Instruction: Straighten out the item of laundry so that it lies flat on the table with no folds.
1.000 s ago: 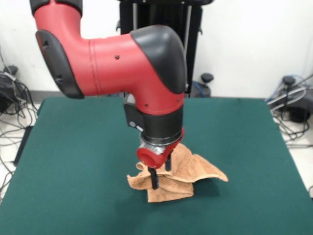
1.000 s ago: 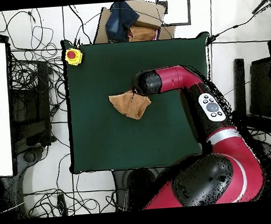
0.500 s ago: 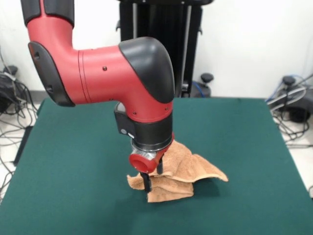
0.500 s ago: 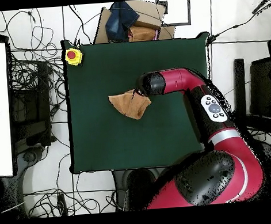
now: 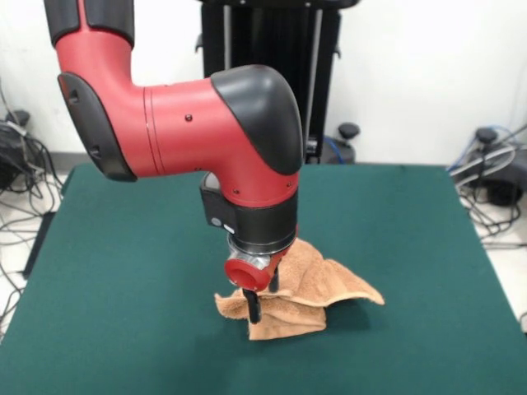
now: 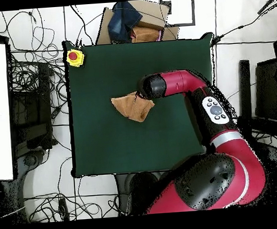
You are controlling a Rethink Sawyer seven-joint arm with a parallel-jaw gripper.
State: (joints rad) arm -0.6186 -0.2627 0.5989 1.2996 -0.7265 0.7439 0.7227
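1. The small peach-orange terry-cloth towel (image 5: 300, 292) lies crumpled on the large dark green felt-topped table (image 5: 115, 271). Overhead it sits a little toward 10 o'clock from the table's centre (image 6: 132, 106), well clear of every edge.
2. Towel state: bunched in overlapping folds. One flap runs out to a point at 3 o'clock in the front view; a doubled layer sits at 6 o'clock. Not flat; judged that the task is barely begun.
3. The red-and-black arm's gripper (image 5: 262, 296) points straight down onto the towel's 9 o'clock side in the front view. Overhead, the wrist covers the cloth's 2 o'clock corner.
4. Jaws: two dark fingers show below the red wrist cap, fully open, tips down in the folds. No cloth is pinched between them.
5. Why placed so (judgement): a vertical approach at the edge of the heap suits pinching a top layer or hem, so the fold can be drawn outward over open felt.
6. The towel being near mid-table leaves room to spread it in any direction.
7. A yellow box with a red round button (image 6: 74, 57) sits at the table's 10 o'clock corner overhead, well apart from the towel; probably a stop switch kept out of the work area.
8. Writing: no brand, label or legible text seen on arm, towel or table.
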